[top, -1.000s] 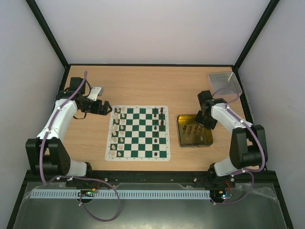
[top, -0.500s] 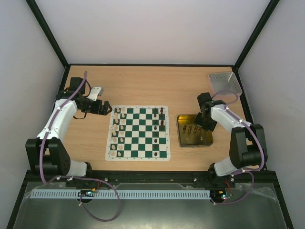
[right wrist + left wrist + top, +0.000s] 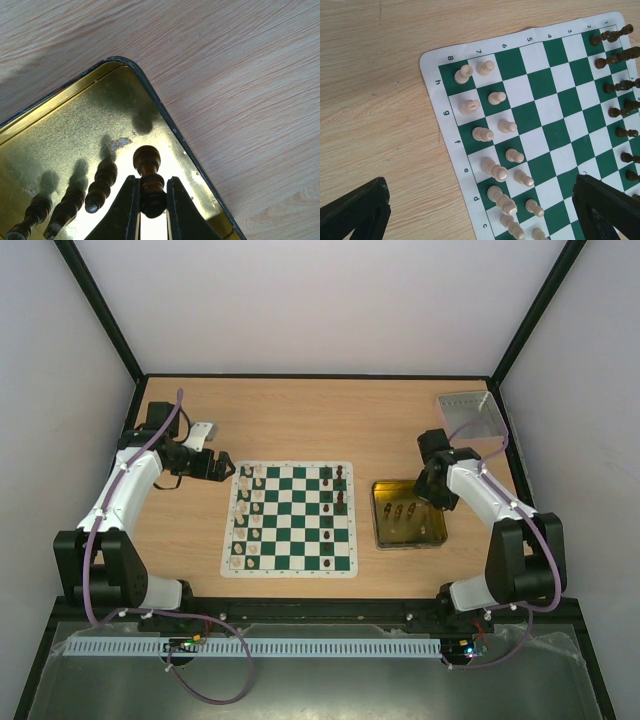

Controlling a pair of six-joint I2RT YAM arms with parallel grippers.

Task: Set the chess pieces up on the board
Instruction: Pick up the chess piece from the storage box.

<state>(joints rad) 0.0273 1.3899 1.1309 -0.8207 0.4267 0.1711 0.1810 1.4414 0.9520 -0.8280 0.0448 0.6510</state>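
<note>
Against the frame a second earlier, the right arm has shifted a little. In the top view its wrist now sits slightly further toward 12 o'clock and its elbow has moved toward 6 o'clock. The left arm, the board [image 3: 290,525] and everything standing on it look unchanged.

The right tool [image 3: 152,181] is clenched on a dark brown piece [image 3: 146,159]. Its two fingers press the piece's narrow body from both sides, and the rounded end sticks out past the fingertips. It holds the piece over the 3 o'clock part of the gold tin [image 3: 379,532]. Three more dark pieces [image 3: 101,184] stand upright on the tin's floor, side by side at the held piece's 9 o'clock in the wrist view. The held piece is clear of the tin floor.

The left tool [image 3: 216,466] is released, its fingers spread wide and gripping nothing. It hangs over the worktop [image 3: 330,420] just off the board's 10 o'clock corner.

The board lies flat mid-worktop, with the tin near its 3 o'clock side. The cream chess pieces [image 3: 246,515] stand in two files along the board's 9 o'clock edge. The dark ones [image 3: 336,500] stand along its whole 3 o'clock side, with the outermost file filled only at its far part. A grey tray [image 3: 470,412] lies in the worktop's 1 o'clock corner.
</note>
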